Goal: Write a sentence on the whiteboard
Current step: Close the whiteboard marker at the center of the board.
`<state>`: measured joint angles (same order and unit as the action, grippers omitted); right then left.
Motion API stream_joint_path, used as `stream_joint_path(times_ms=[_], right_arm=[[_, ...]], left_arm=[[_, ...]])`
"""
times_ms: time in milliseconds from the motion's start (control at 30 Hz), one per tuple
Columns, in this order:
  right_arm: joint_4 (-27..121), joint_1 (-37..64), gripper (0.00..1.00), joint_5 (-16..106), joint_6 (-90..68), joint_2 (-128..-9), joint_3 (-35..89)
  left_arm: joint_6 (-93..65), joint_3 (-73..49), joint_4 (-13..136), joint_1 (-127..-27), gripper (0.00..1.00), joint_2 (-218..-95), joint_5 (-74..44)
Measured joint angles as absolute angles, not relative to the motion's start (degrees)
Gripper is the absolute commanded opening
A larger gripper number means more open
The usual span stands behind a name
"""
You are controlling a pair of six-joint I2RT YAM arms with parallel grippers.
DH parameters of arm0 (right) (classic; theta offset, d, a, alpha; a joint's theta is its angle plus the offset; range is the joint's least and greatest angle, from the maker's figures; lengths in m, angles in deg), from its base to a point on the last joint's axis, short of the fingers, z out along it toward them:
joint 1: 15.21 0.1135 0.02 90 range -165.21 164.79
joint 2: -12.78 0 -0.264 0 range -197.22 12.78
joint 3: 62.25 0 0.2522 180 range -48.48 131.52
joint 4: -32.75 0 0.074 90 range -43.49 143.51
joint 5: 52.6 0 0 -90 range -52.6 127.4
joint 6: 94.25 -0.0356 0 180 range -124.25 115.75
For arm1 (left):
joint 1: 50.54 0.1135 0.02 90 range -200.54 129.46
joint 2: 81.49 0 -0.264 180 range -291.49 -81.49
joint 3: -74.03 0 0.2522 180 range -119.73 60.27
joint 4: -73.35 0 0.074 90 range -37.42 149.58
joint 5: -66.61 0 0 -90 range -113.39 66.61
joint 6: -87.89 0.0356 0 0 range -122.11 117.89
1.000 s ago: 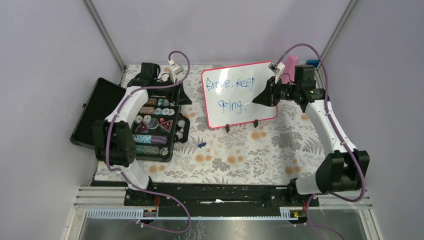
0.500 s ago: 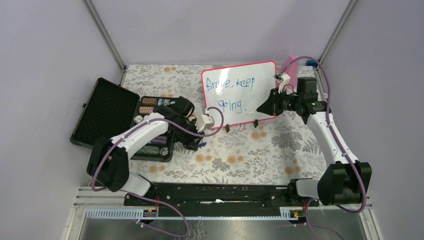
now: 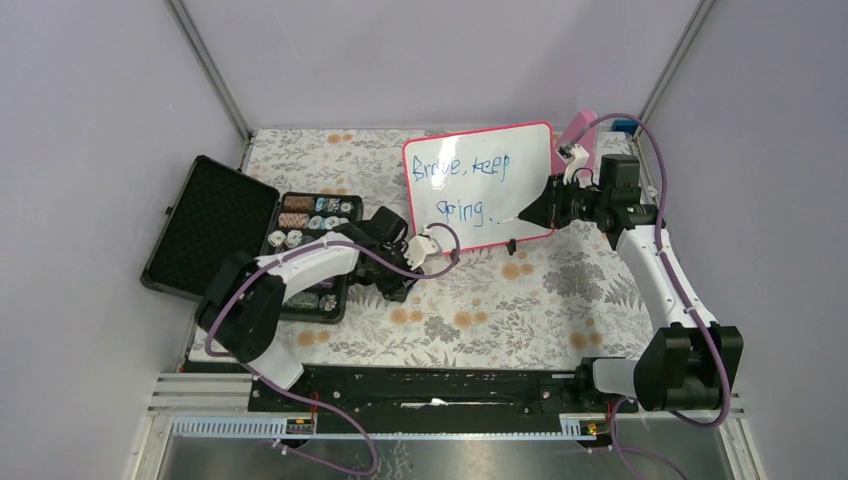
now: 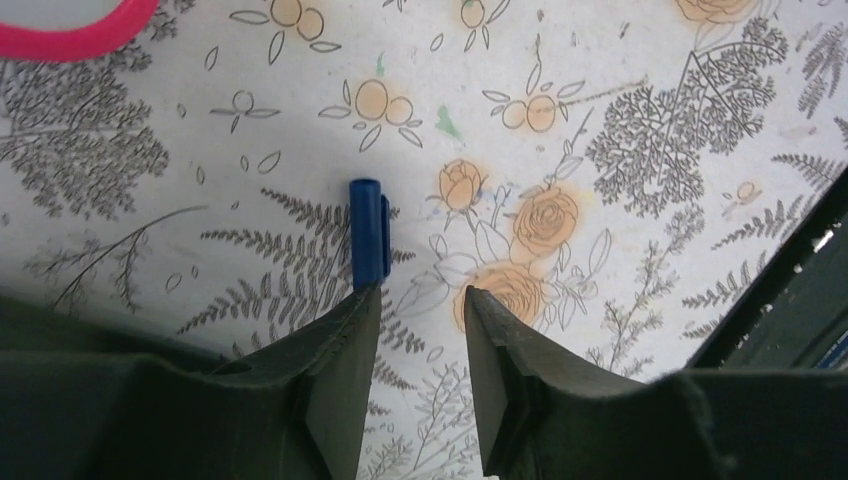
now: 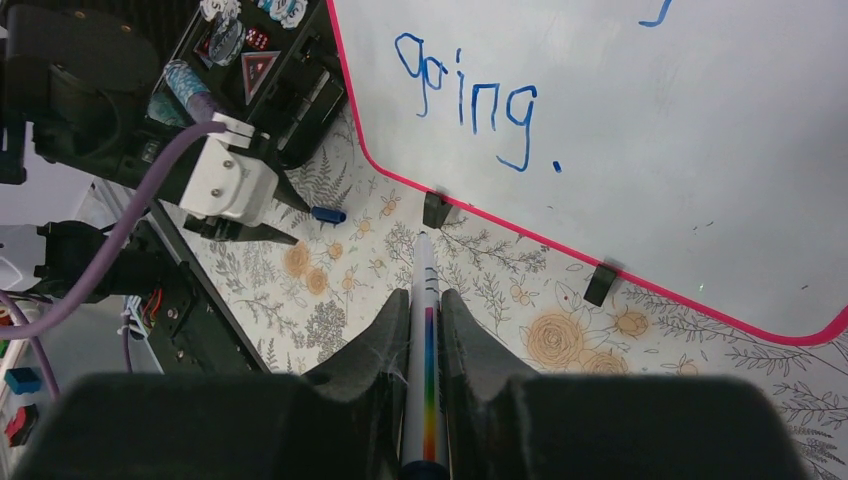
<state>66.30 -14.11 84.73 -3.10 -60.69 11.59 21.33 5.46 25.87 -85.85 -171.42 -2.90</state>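
**A:** Start at the left. What is the left gripper doing?

**B:** The left gripper point(image 4: 420, 295) is low over the floral cloth point(image 4: 620, 130). Its jaws are parted and nothing is between them. A small blue cap point(image 4: 369, 230) lies on the cloth just ahead of one fingertip, outside the gap. I cannot tell whether the tip touches it.

**A:** And off to its side?

**B:** On the outer side of that arm sits a black case point(image 3: 195, 220) with its lid laid open. Its tray is packed with small colourful pieces, too small to name.

**A:** Where is the whiteboard?

**B:** The whiteboard point(image 3: 520, 160) stands leaning back on two black stand feet point(image 5: 435, 208). It is beyond the left gripper and straight ahead of the right one. The sentence point(image 3: 458, 210) is in blue on two lines. The upper line reads roughly "Brave, keep", and the lower one "going." with its dot, which is clear in the right wrist view.

**A:** And the right gripper?

**B:** The right gripper point(image 5: 425, 298) is clamped on a marker point(image 5: 424, 265). The marker is a white barrel with a rainbow stripe, lying lengthwise between the fingers. Its tip juts out ahead of them and points at the board's lower edge near one foot. The tip is off the board's surface, below the lettering.

**A:** Anything further right?

**B:** A pink object point(image 3: 580, 128) shows behind the board's far right corner, just beyond that gripper's wrist.
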Motion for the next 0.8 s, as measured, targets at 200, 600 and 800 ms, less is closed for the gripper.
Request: stream_joint_path(times_ms=[200, 600, 800], right_arm=[[66.33, -14.15, 0.00, 84.73, -3.16, -60.69, 11.59], [66.33, -14.15, 0.00, 84.92, -3.21, -60.71, 11.59], [66.30, -14.15, 0.00, 85.01, -3.21, -60.71, 11.59]], left_arm=[[19.74, 5.57, 29.19, -86.96, 0.35, -175.83, -3.25], [19.10, 6.90, 33.28, -91.18, 0.26, -176.33, -9.41], [24.02, 7.41, 30.18, -91.35, 0.43, -173.73, -8.45]])
